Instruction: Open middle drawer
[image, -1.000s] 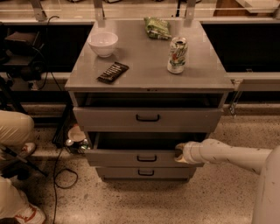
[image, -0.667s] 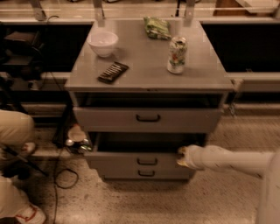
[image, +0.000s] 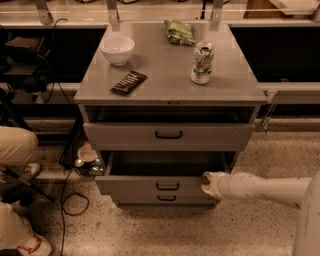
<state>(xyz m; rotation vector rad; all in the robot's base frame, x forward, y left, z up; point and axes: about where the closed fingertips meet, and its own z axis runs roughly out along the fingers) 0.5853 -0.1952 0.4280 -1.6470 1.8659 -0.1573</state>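
Drawers showed in the camera view, set in a grey cabinet (image: 165, 75). Middle drawer (image: 165, 186) stood partway out below the top drawer (image: 169, 135), its inside showing. Gripper (image: 209, 184) sat at the right end of its front, touching it; whether it gripped could not be told. Maybe more pulling was left.
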